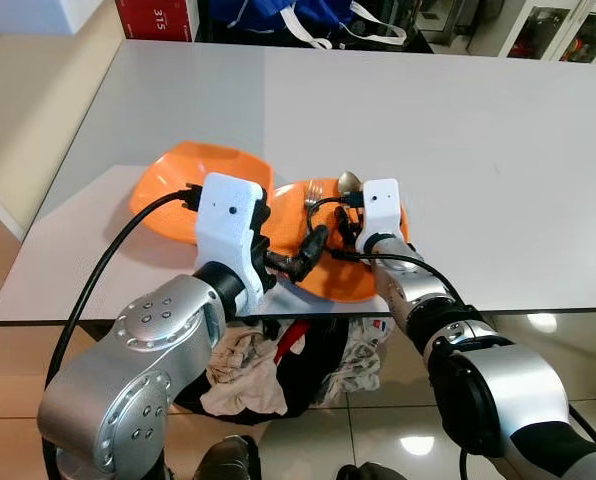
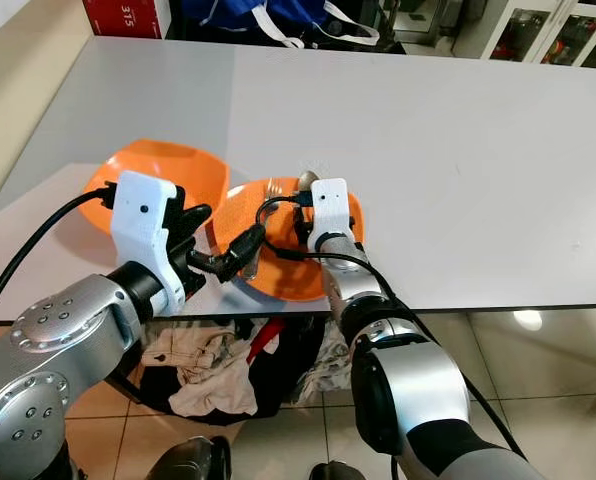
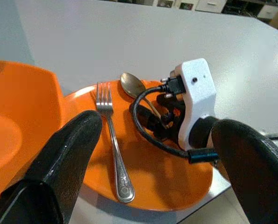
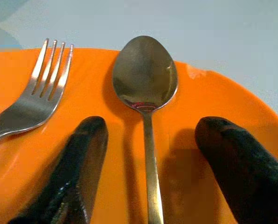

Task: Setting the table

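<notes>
The plate (image 3: 176, 186) and the bowl (image 1: 178, 185) beside it are plain bright orange; the fork (image 4: 34, 105) and spoon (image 4: 145, 70) are silvery steel. The table (image 1: 458, 150) is pale grey (unpatterned), the grippers' fingers (image 4: 78, 172) black.

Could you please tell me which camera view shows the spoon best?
The right wrist view: the spoon lies between the right hand's open fingers. The left wrist view shows its bowl; the eye views glimpse its tip.
</notes>
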Robot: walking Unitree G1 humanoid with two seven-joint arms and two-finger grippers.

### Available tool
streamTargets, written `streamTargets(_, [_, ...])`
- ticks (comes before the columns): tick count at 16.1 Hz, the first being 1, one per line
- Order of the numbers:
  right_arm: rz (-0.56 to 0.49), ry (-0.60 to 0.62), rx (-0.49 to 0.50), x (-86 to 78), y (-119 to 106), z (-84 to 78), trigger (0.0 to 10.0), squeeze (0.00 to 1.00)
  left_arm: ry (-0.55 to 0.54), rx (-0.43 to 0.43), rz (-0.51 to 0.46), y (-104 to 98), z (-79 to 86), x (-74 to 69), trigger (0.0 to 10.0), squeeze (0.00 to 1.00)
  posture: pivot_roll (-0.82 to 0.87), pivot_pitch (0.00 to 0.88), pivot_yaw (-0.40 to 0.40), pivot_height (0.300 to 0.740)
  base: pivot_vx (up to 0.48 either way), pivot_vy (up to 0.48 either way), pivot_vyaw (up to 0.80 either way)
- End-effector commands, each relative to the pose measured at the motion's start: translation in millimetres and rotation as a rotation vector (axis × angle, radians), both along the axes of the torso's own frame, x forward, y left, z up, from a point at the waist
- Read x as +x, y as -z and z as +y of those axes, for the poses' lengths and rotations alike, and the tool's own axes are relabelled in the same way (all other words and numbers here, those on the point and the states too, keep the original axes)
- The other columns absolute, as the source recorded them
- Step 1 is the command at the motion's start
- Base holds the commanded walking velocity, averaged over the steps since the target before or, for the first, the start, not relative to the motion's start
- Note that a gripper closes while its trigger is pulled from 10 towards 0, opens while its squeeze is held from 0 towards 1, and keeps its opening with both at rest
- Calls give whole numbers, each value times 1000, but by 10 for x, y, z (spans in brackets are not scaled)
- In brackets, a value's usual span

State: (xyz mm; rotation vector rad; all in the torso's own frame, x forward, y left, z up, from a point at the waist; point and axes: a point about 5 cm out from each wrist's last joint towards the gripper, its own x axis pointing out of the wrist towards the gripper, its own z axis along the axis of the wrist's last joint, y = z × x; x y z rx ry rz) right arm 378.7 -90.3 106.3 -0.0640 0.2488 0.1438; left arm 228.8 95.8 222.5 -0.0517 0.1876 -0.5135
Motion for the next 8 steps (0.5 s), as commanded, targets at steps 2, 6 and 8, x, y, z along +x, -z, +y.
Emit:
streamTargets(2, [77,15,-18,-78,177,-64,10000,1000,28,11,26,74,8,-36,10000,0,181,112,-47,740,0,0,0])
streamTargets(6, [78,8,-20,-88,191,-46,10000,1000,1,94,-35,294,175,-132,10000,0,185,110,-42,740,0,0,0])
streamTargets(8, [77,8,-26,-94,200,-46,10000,1000,-16,185,-104,441,273,-179,10000,0,184,110,-42,740,0,0,0])
